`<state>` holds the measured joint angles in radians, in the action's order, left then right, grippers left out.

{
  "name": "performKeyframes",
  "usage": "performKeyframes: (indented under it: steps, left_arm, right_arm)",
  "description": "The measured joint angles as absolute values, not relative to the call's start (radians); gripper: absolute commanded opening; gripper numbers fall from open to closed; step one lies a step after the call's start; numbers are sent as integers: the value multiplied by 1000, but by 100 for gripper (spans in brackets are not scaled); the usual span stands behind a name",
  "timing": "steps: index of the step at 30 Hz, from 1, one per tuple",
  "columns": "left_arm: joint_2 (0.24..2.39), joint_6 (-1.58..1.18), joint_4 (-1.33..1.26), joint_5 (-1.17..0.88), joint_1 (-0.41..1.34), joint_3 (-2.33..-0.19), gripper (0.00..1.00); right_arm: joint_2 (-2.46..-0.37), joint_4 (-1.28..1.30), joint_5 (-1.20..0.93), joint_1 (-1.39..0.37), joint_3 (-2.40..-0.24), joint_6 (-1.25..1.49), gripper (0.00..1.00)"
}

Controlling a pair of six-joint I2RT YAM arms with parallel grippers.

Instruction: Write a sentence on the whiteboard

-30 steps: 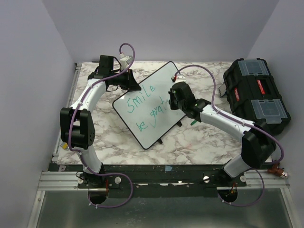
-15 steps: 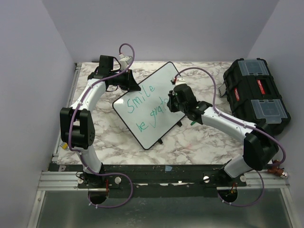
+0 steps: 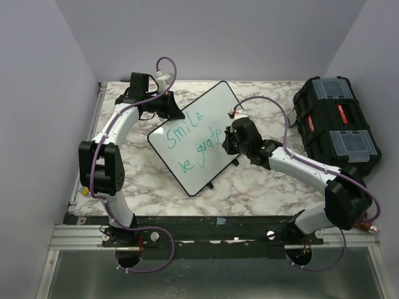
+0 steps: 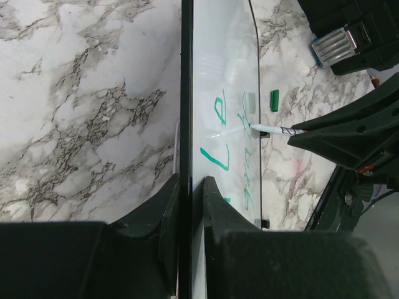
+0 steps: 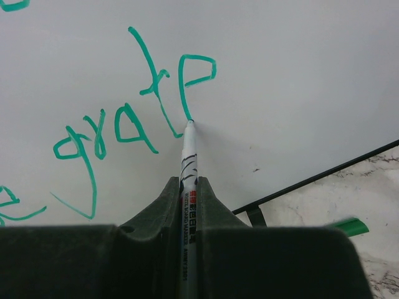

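The whiteboard (image 3: 215, 104) lies tilted on the marble table, its black frame edge (image 4: 186, 93) pinched between the shut jaws of my left gripper (image 4: 190, 180) at the board's upper left side (image 3: 171, 113). The sentence (image 3: 187, 134) in green reads "Smile" over "be grat" plus a newer loop. My right gripper (image 5: 187, 182) is shut on a white marker (image 5: 187, 156) whose tip touches the board at the foot of that last green stroke (image 5: 187, 93). In the top view the right gripper (image 3: 229, 141) sits over the board's right side.
A green marker cap (image 3: 253, 161) lies on the table just off the board's right edge, also in the right wrist view (image 5: 348, 227). A black toolbox (image 3: 333, 124) stands at the far right. Purple walls enclose the table on three sides.
My right gripper has moved a little toward the near edge, adding a stroke after "grat". The left arm and the board have stayed put.
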<state>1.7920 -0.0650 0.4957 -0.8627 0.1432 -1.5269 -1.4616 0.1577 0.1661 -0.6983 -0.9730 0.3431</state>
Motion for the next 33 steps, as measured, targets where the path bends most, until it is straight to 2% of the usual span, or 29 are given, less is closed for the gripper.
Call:
performKeyframes:
  steps: [14,33]
  left_arm:
    - [1792,-65,496,-863,143,-1527,0]
    - [1792,-72,495,-864,143,-1526,0]
  right_arm:
    - [-1460,159,204,-699,-968,350,1]
    - [-1513,234,393,-696,-1038,347,1]
